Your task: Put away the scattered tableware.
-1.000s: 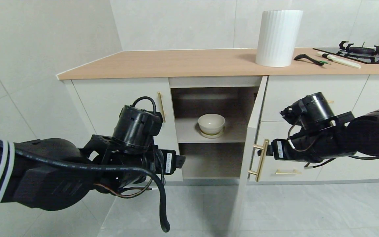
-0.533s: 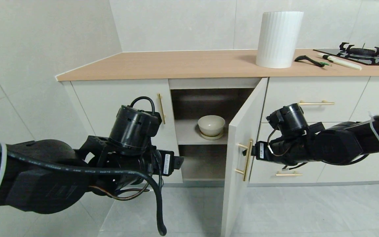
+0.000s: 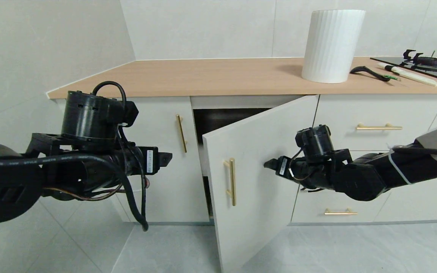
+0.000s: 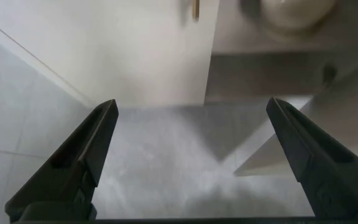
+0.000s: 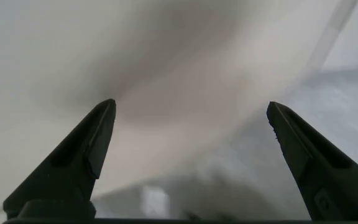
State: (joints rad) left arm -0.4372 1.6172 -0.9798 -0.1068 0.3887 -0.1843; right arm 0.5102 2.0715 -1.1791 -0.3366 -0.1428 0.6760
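The white cabinet door [image 3: 256, 167] with its gold handle [image 3: 230, 181] stands partly swung across the opening, and a dark gap [image 3: 218, 119] shows above it. My right gripper [image 3: 269, 164] is at the door's outer face, to the right of the handle. In the right wrist view its fingers [image 5: 92, 149] are wide open with the white door panel [image 5: 185, 81] close in front. My left gripper [image 3: 165, 159] hangs open before the left cabinet door, holding nothing. A cream bowl [image 4: 297, 14] on the cabinet shelf shows in the left wrist view.
On the wooden counter [image 3: 211, 74] stand a tall white ribbed container [image 3: 332, 45], a black utensil [image 3: 370, 72] and a white-handled knife [image 3: 408, 74] beside the hob [image 3: 431, 62]. Drawers with gold handles [image 3: 379, 127] lie to the right. Grey tiled floor [image 3: 317, 246] lies below.
The cabinet door has swung from wide open to mostly across the opening, my right gripper moving left with it. It now hides the bowl in the head view. The camera has also shifted.
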